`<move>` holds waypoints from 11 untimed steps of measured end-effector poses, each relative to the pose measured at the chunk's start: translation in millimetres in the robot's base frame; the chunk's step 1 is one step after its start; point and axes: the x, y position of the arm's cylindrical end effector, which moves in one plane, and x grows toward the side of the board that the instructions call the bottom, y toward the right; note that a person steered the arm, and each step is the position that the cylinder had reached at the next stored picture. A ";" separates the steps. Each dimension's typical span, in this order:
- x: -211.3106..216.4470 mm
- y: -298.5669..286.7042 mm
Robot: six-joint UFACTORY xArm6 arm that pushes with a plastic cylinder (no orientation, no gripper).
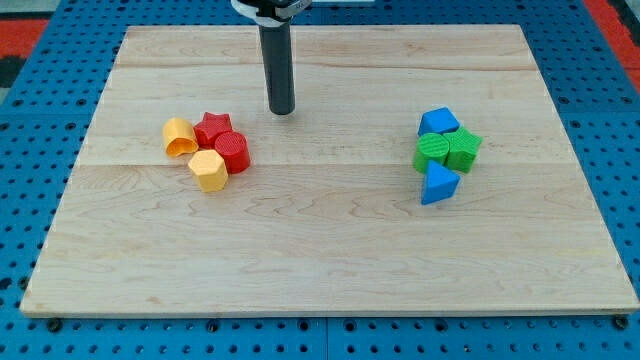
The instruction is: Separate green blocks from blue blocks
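Observation:
At the view's right lies a tight cluster of blocks. A blue block [438, 122] sits at its top. Below it a green round block [433, 152] and a green star-like block [463, 149] lie side by side, touching. A blue triangular block [438, 185] touches them from below. My tip [282, 110] stands on the board at the view's upper middle, far to the left of this cluster and just up and right of the red and yellow blocks.
At the view's left lies a second cluster: a yellow arch block [179, 136], a red star block [212, 127], a red round block [233, 152] and a yellow hexagonal block [208, 170]. The wooden board [320, 250] lies on a blue pegboard.

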 end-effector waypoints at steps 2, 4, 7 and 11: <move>0.0 2.1; -25.9 101.6; 74.1 219.5; 109.2 133.2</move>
